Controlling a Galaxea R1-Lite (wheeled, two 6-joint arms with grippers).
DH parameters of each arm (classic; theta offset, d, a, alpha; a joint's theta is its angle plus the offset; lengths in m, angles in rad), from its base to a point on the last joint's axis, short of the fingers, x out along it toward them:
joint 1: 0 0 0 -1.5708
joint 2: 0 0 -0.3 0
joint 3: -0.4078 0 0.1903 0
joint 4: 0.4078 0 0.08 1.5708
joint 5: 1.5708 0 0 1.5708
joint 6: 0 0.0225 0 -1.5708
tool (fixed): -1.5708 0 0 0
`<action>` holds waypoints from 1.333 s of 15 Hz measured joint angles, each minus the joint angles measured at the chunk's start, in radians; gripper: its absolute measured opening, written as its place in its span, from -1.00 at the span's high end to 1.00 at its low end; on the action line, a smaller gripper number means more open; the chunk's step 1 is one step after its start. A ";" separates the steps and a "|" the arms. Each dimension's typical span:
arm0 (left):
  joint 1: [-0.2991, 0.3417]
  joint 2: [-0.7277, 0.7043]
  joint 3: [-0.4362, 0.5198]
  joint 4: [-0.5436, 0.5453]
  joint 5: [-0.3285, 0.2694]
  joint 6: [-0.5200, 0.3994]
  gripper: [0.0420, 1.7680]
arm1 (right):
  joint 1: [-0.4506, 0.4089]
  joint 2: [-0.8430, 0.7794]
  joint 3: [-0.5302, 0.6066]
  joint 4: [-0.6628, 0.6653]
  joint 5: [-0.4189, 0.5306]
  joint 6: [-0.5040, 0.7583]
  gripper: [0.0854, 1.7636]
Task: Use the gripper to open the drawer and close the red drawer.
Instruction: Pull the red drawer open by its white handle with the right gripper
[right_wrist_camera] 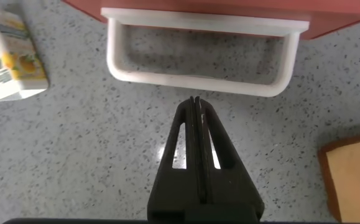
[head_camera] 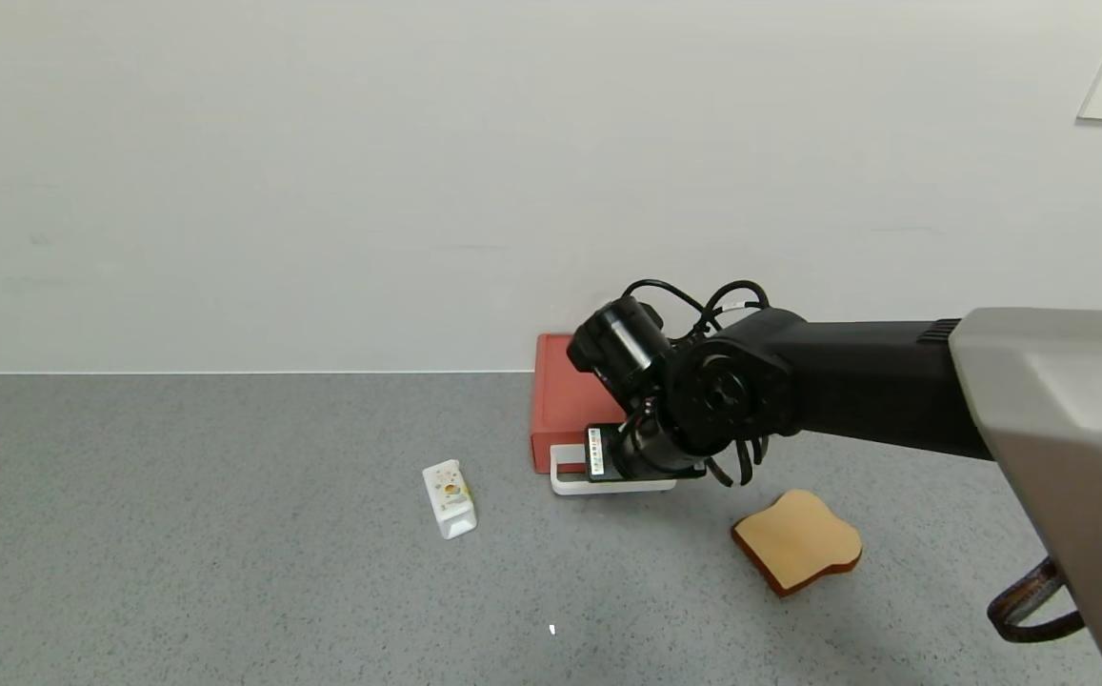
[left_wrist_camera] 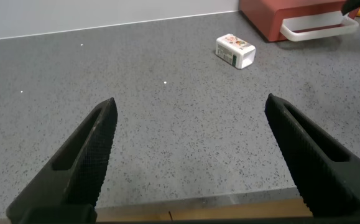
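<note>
The brick-red drawer (head_camera: 565, 400) lies flat against the back wall, with its white loop handle (head_camera: 565, 484) facing the front. The tray looks pushed in. My right gripper (head_camera: 629, 459) hangs over the handle. In the right wrist view the right gripper (right_wrist_camera: 195, 101) is shut and empty, with its tips just in front of the handle's front bar (right_wrist_camera: 198, 84), below the drawer's red front (right_wrist_camera: 229, 6). My left gripper (left_wrist_camera: 191, 102) is open and empty, well above the table near its front edge. From there the drawer (left_wrist_camera: 273, 15) and its handle (left_wrist_camera: 316, 28) show far off.
A small white carton (head_camera: 450, 498) lies on its side left of the handle; it also shows in both wrist views (left_wrist_camera: 235, 50) (right_wrist_camera: 5, 56). A toast slice (head_camera: 796, 553) lies right of the handle toward the front, and its edge shows in the right wrist view (right_wrist_camera: 354, 180). The grey speckled table (head_camera: 179, 534) ends at the white wall.
</note>
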 joint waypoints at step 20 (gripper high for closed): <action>0.000 0.000 0.000 0.000 0.000 0.000 -0.94 | -0.066 0.050 0.013 -0.062 0.077 -0.247 0.96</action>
